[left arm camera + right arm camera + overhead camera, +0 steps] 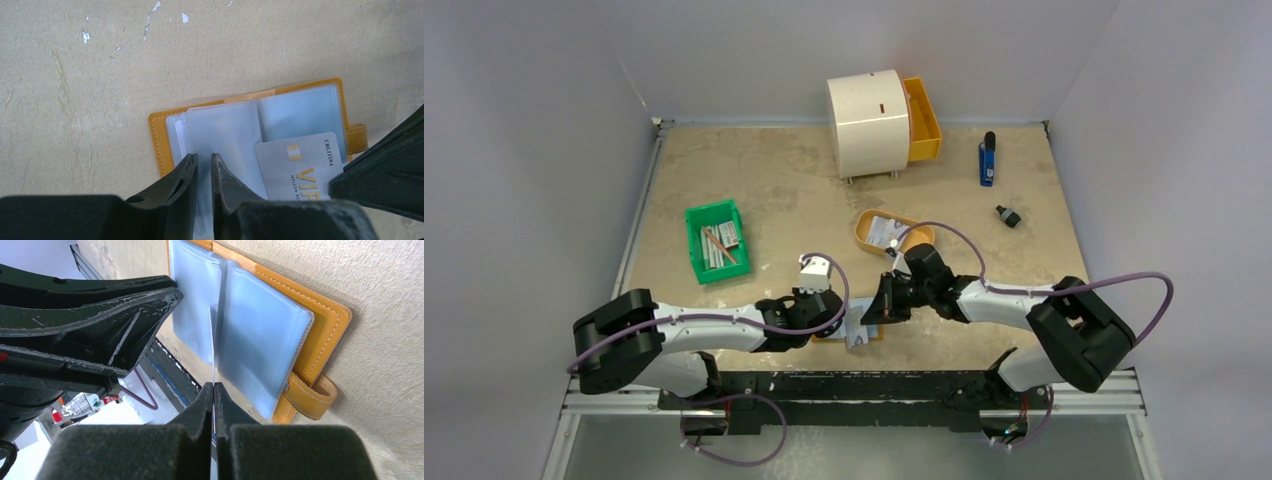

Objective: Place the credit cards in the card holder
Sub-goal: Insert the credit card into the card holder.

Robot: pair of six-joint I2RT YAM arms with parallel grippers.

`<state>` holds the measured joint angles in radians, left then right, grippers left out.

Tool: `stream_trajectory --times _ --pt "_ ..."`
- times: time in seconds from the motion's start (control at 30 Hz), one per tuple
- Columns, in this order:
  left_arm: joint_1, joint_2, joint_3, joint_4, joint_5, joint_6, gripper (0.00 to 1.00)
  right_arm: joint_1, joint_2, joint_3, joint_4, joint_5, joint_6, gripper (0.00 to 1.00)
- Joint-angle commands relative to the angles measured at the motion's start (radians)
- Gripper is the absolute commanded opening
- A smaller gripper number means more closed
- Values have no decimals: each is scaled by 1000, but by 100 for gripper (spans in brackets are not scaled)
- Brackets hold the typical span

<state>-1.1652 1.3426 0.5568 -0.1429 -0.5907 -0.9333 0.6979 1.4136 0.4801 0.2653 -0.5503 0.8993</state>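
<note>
The card holder (157, 135) lies open near the table's front edge, tan leather with clear plastic sleeves (260, 335). My right gripper (213, 385) is shut on a pale grey credit card (300, 167) printed with gold letters. The card lies slanted over the right sleeve page and shows edge-on as a thin line (212, 347) in the right wrist view. My left gripper (204, 157) hovers over the left sleeve pages, its jaws a narrow gap apart with nothing between them. From above, the left gripper (839, 322) and right gripper (876, 308) meet over the holder (856, 332). Another card (882, 230) lies in an oval tray.
The oval tan tray (914, 240) sits behind the right gripper. A green bin (699, 218) of grey sticks stands at the left. A white drum-shaped unit (869, 122) with an orange drawer (922, 120) is at the back, with a blue object (988, 160) and a small black one (1008, 216) on the right.
</note>
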Motion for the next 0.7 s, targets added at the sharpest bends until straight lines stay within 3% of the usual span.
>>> stream_trajectory --times 0.0,0.67 --pt "1 -21 -23 -42 17 -19 15 -7 7 3 42 -22 10 0" --pt "1 -18 -33 -40 17 -21 15 -18 -26 -13 44 -15 6 0"
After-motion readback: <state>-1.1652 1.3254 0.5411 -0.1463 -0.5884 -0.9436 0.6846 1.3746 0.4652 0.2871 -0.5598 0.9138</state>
